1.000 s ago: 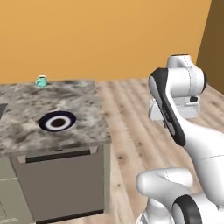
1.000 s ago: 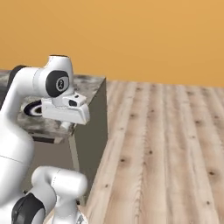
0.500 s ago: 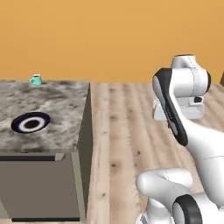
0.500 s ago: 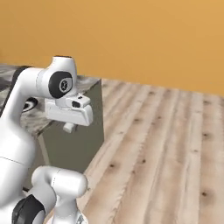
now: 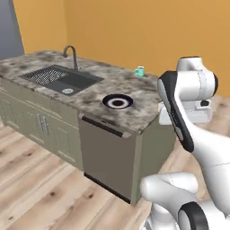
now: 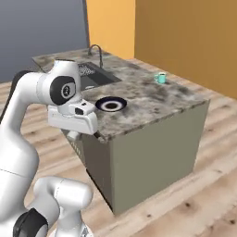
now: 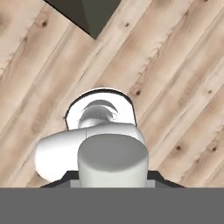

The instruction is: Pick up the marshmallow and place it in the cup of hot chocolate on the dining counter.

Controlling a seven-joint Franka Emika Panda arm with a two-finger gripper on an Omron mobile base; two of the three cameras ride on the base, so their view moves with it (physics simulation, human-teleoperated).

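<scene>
The teal cup of hot chocolate [image 5: 140, 71] [image 6: 161, 77] stands near the far edge of the granite dining counter [image 5: 101, 85] [image 6: 152, 99]. My gripper [image 6: 72, 135] hangs off the counter's near corner, pointing down at the floor, well short of the cup. Its jaws are shut with the marshmallow seen between them. In the hand view I look down on wooden floor planks and a dark corner of the counter's base [image 7: 87, 13].
A dark-blue-rimmed plate [image 5: 117, 101] [image 6: 111, 104] with a white ring around a dark centre lies on the counter near my end. Further along are a dark sink basin [image 5: 60, 78] [image 6: 88, 71] and a curved faucet [image 5: 71, 51] [image 6: 96, 50]. Grey-green cabinet panels [image 5: 108, 157] face me. Wooden floor surrounds the counter.
The whole picture has shifted: the base has moved, and the counter's long side with the sink has come into view. The arm keeps its folded pose and the jaws stay shut.
</scene>
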